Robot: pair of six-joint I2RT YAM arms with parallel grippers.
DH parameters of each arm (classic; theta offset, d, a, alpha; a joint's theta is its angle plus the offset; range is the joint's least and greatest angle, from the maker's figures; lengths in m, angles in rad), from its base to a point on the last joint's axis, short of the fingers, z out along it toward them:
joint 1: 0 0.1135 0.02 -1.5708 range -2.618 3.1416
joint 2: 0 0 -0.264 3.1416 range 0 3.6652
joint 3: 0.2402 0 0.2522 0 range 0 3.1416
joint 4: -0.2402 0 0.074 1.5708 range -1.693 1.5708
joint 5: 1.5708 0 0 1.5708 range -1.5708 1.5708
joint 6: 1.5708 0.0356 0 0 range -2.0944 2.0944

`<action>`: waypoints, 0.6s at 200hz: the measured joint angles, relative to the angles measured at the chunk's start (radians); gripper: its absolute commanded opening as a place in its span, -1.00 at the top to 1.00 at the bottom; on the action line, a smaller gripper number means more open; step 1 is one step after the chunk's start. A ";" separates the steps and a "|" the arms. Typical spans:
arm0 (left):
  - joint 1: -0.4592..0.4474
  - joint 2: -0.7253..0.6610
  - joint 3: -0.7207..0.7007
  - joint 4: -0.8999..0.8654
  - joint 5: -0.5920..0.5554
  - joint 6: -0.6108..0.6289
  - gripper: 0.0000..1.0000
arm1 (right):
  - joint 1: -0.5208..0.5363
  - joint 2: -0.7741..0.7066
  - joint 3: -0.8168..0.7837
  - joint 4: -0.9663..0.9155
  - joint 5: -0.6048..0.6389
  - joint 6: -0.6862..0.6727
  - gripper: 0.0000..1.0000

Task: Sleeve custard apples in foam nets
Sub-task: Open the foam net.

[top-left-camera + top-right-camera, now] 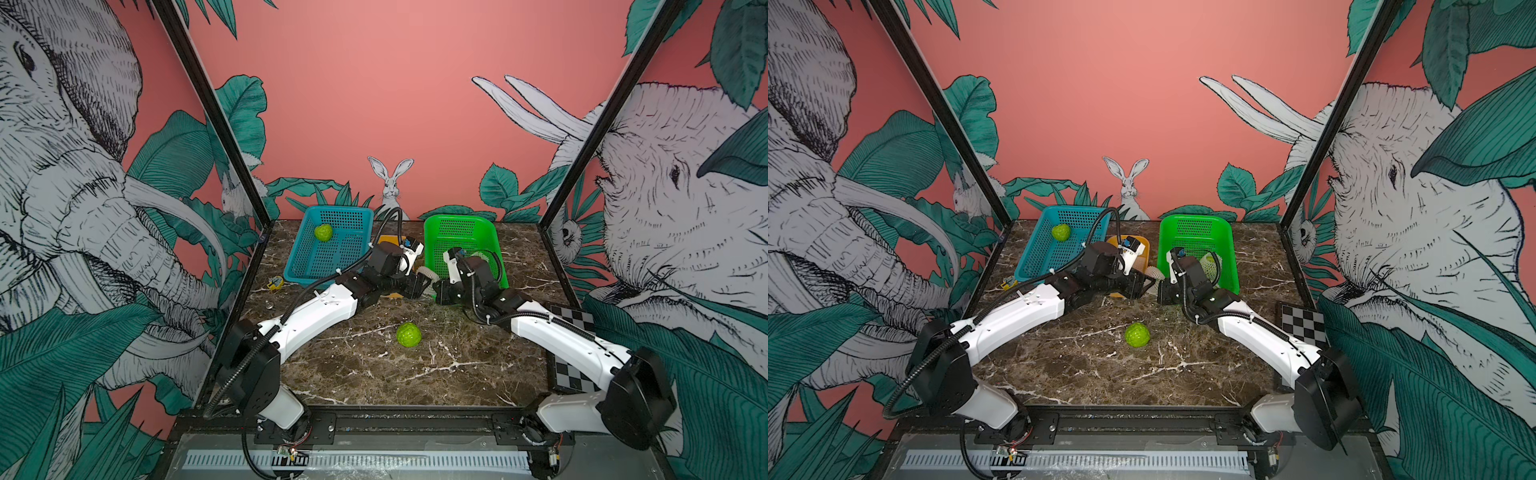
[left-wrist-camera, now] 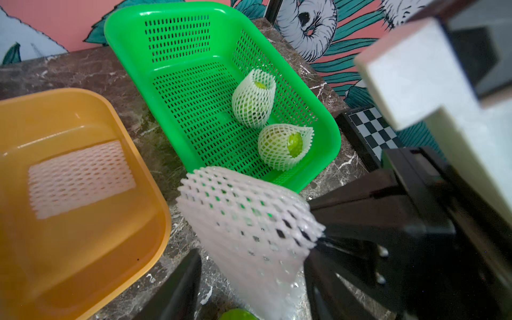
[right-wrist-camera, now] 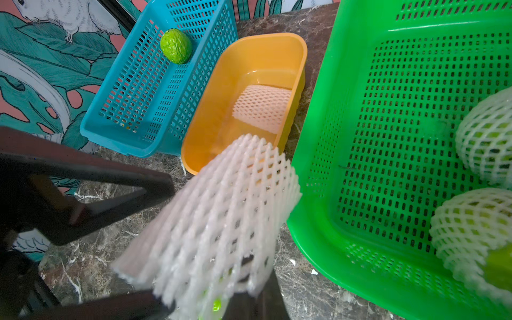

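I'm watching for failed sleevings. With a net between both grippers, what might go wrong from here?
The foam net is flat, pinched at one edge by the right gripper; the left gripper may clamp both layers instead of opening it. The bare custard apple lies loose and may roll.

Both top views look down from high above the near edge of the table (image 1: 374, 374), facing the back wall (image 1: 374, 83), and share almost the whole scene. The wrist views sit low and close; both show the green basket (image 2: 177, 38), yellow tray (image 2: 83, 263) and net (image 2: 249, 227).
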 measured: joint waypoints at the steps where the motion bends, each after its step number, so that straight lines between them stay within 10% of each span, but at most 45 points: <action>1: 0.000 0.000 0.000 -0.001 0.000 0.000 -0.14 | 0.000 0.000 0.000 -0.001 0.000 0.000 1.00; 39: -0.003 0.003 0.000 -0.014 -0.011 0.025 0.20 | -0.008 0.000 0.005 -0.026 -0.018 0.019 1.00; 63: -0.004 0.003 0.000 -0.021 -0.029 0.040 1.00 | -0.008 0.000 0.022 -0.039 -0.018 0.025 1.00; 120: -0.005 0.003 0.000 -0.080 -0.146 0.086 1.00 | -0.018 -0.019 0.035 -0.124 0.055 -0.006 1.00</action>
